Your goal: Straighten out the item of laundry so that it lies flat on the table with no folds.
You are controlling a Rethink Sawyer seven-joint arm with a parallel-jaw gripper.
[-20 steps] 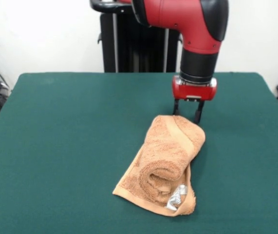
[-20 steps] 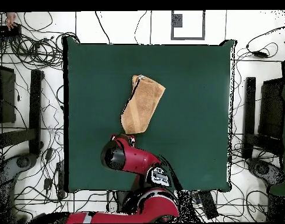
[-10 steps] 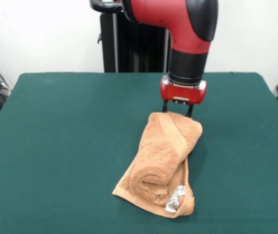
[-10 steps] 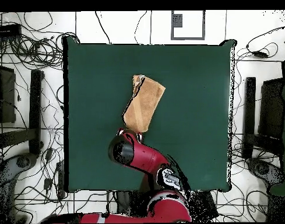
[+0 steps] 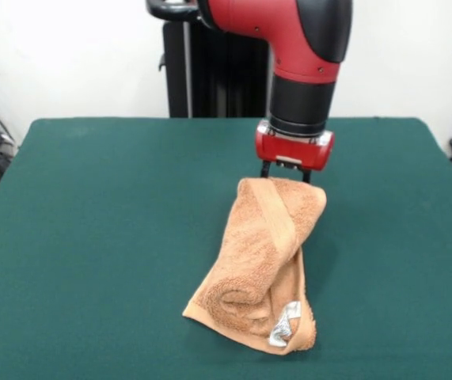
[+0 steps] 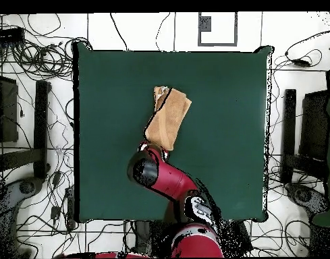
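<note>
The orange-tan towel point(image 5: 261, 253) lies bunched and partly rolled on the green table point(image 5: 107, 214), its white-silver label point(image 5: 286, 323) at the near end. My gripper point(image 5: 286, 176) is shut on the towel's far edge and holds that end lifted off the table, so the cloth slopes down toward the near end. In the overhead view the towel point(image 6: 167, 121) is a narrow strip at the middle of the table point(image 6: 221, 101), and the arm's head point(image 6: 148, 170) covers the gripper.
The robot's black pedestal point(image 5: 210, 71) stands at the table's far side. Cables and equipment point(image 6: 32, 81) lie on the floor around the table. Bare green cloth surrounds the towel on every side.
My gripper has moved left and a little up in the front view, taking the towel's far edge with it. The towel stands taller and narrower than before.
</note>
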